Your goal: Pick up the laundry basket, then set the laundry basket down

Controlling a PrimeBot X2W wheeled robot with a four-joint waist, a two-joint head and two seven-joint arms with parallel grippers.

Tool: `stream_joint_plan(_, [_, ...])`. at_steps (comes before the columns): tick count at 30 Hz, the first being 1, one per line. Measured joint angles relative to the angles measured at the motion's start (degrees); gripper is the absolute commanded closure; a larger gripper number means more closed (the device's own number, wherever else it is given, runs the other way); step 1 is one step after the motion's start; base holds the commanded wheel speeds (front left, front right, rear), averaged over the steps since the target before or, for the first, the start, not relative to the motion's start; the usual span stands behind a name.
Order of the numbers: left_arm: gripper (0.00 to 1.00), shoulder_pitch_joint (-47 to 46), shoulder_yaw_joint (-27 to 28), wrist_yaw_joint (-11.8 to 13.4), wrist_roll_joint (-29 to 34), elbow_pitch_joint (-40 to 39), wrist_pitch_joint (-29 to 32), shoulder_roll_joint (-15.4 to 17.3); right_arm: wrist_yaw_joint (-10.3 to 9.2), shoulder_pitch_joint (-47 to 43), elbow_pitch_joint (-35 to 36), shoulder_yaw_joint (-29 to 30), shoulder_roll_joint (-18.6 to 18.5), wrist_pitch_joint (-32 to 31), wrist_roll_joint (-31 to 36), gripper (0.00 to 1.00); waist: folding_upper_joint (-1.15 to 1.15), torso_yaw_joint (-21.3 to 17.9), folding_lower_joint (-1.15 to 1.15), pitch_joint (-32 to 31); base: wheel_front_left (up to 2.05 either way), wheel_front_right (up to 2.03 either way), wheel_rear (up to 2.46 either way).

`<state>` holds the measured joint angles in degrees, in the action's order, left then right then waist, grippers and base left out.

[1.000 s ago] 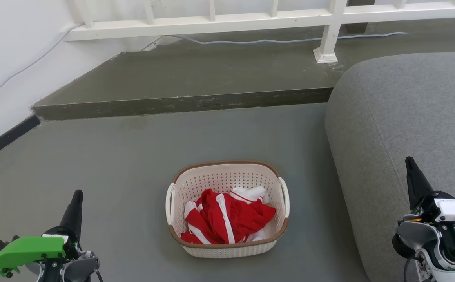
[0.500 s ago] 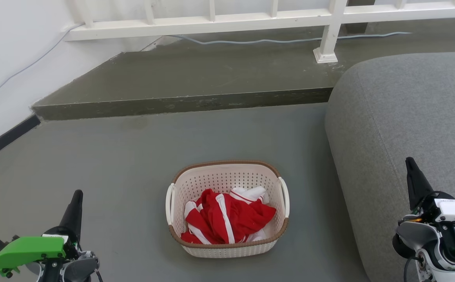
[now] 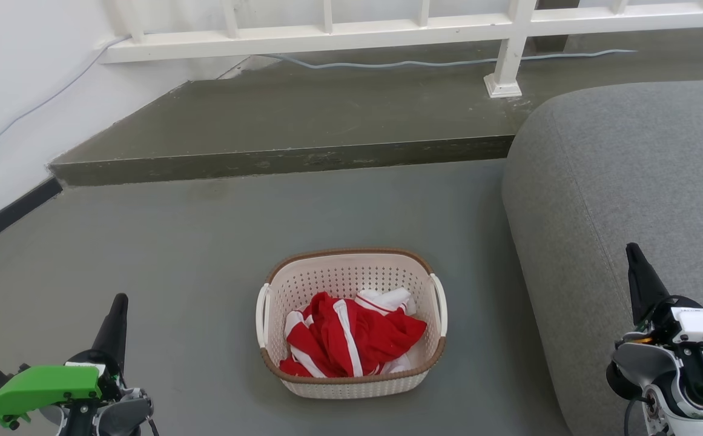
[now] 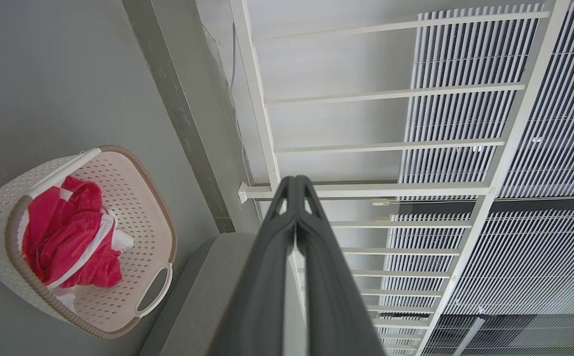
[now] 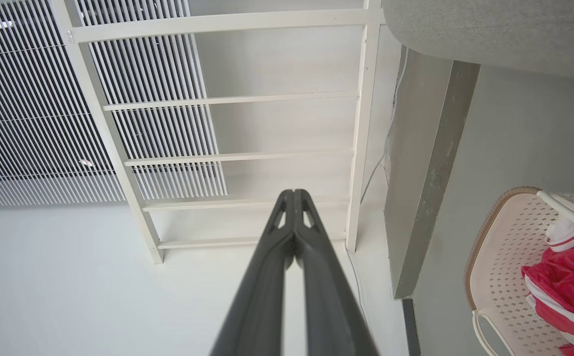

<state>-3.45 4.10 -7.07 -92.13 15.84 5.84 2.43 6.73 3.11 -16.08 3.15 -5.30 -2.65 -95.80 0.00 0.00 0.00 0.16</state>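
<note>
Head view: laundry basket (image 3: pixel 357 386) on floor (image 3: pixel 206 254), dead centre, just beside sofa (image 3: pixel 630 169). Left claw (image 3: pixel 118 306), right claw (image 3: pixel 636 260) both clenched, empty, flanking basket, well apart from it. Handles face sideways, one toward each claw; left looks marginally nearer.

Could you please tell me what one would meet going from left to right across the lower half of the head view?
left hand → laundry basket → right hand
</note>
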Motion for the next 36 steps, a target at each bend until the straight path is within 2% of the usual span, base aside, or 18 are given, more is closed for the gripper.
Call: stream_joint_plan(36, [1.00, 0.00, 0.03, 0.00, 0.00, -0.01, 0.00, -0.01, 0.00, 0.02, 0.02, 0.21, 0.08, -0.01, 0.01, 1.00, 0.00, 0.00, 0.00, 0.01, 0.00, 0.00, 0.00])
